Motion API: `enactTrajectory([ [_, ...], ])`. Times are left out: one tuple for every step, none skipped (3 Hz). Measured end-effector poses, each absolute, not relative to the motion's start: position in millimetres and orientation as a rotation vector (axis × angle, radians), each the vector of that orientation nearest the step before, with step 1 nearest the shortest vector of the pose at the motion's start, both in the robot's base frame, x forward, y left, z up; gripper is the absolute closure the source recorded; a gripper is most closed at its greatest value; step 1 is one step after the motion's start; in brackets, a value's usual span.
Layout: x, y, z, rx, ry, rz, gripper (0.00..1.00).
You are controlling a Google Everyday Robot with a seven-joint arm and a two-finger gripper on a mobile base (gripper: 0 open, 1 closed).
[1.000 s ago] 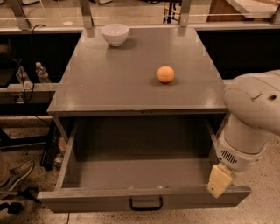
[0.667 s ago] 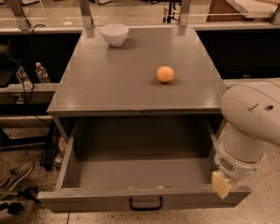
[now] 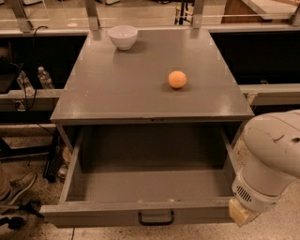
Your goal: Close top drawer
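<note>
The top drawer is pulled far out of the grey metal cabinet, and its inside holds nothing. Its flat front carries a black loop handle at the centre, near the bottom of the view. My white arm comes in from the right. My gripper shows as a cream-coloured tip just outside the drawer's front right corner, level with the drawer front. Most of the gripper is hidden behind the arm's wrist.
An orange ball and a white bowl sit on the cabinet top. Metal posts stand behind it. A water bottle stands on a shelf at the left, with cables near it and a shoe on the floor below.
My arm and gripper have moved down and a little right, towards the drawer's front right corner. The drawer, ball and bowl have not moved.
</note>
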State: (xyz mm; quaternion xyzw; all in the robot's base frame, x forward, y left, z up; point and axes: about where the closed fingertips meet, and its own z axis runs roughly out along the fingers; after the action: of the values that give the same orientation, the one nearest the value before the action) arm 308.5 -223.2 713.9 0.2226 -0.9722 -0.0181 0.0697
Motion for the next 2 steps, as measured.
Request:
enactTrajectory([
  [303, -228, 690, 0.647, -2.997, -0.077, 1.00],
  [310, -228, 672, 0.655, -3.064, -0.068, 1.00],
])
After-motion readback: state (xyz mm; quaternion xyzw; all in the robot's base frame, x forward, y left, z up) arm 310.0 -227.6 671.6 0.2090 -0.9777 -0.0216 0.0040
